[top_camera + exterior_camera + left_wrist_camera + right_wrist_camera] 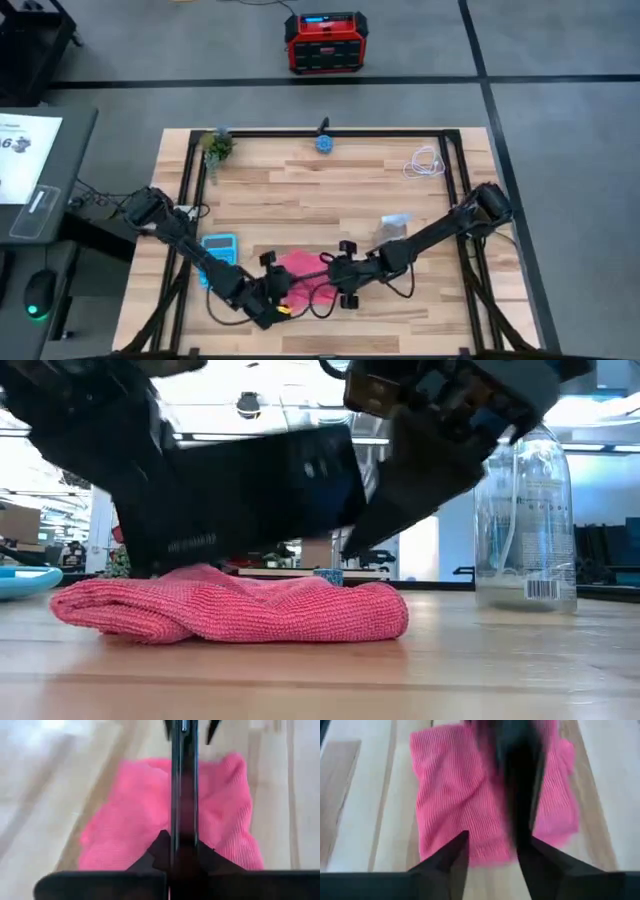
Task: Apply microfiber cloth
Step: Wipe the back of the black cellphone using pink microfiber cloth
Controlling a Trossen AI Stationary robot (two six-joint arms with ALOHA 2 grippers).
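Note:
The pink-red microfiber cloth (298,268) lies bunched on the wooden table near its front edge; it also shows in the low view (230,610). A black phone (260,490) is held on its long edge right over the cloth, seen thin and edge-on in the left wrist view (183,795). My left gripper (272,295) is shut on the phone's near-left end. My right gripper (337,272) is open, its fingers (455,855) on either side of the phone's other end (520,795). My left gripper pinches the phone's two broad faces at its end (183,842) between both fingers. The fingers come slanting down from the table's near-left and lie along the phone. The phone stands on edge, tilted with its right end higher, over the cloth; whether its lower edge touches the cloth, I cannot tell. My right gripper may touch the phone with one finger (540,862); I cannot tell.
A light blue calculator (220,247) lies left of the cloth. A clear bottle (525,520) stands to the right. A white cable (427,162), a small plant (217,147) and a blue object (325,143) sit near the far edge. A black frame (330,133) borders the table.

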